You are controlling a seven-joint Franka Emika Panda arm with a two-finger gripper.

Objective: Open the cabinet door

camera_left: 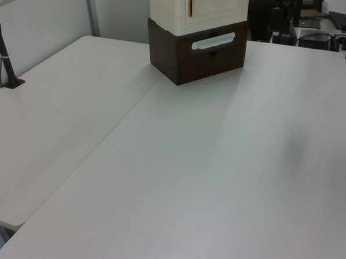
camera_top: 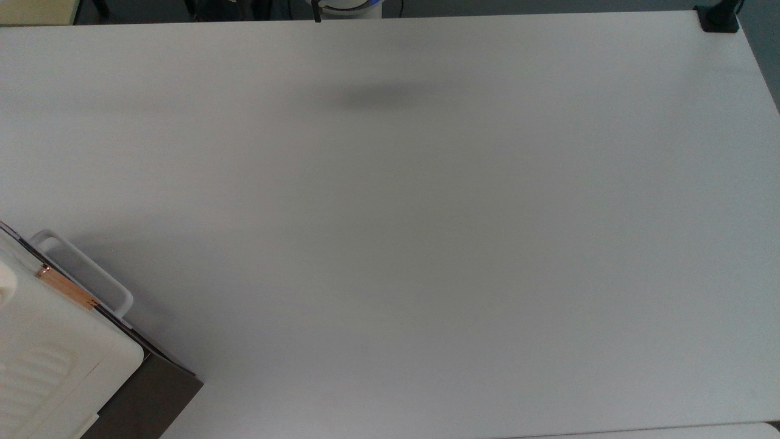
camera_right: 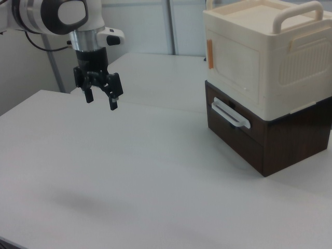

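The broad, matte white table (camera_right: pixel 129 171) lay nearest the camera in every view and served as the ground for everything else. On it stood the cream-white plastic cabinet (camera_right: pixel 275 62), a boxy unit with a moulded carrying handle (camera_right: pixel 300 11) on its roof, resting on a dark brown wood-grain base (camera_right: pixel 270 140). In the top view the cabinet sat at the table's lower-left corner; in the left view it stood at the table's far edge, near the middle; in the right view it occupied the table's right side.

The cabinet door (camera_right: pixel 234 57), a flat cream-white plastic panel with a rounded recess pressed into its face, sat flush in the cabinet's front, closed. A copper-coloured strip (camera_right: pixel 210 53) ran down the door's edge at the right view's left; the same strip appeared in the left view (camera_left: pixel 190 3) and in the top view (camera_top: pixel 66 286). Below the door, on the brown base, a white loop-shaped handle bar (camera_right: pixel 231 114) stuck out from the front.

The black two-finger gripper (camera_right: pixel 101 99) of the white robot arm (camera_right: pixel 49 14) hung above the table, well apart from the cabinet, toward the right view's left. Its fingers (camera_right: pixel 113 97) pointed downward, spread apart and grasping nothing. A soft grey shadow (camera_top: pixel 378 96) marked the table, far from the cabinet.

A small black clamp (camera_top: pixel 719 18) sat at the table's corner diagonally opposite the cabinet.
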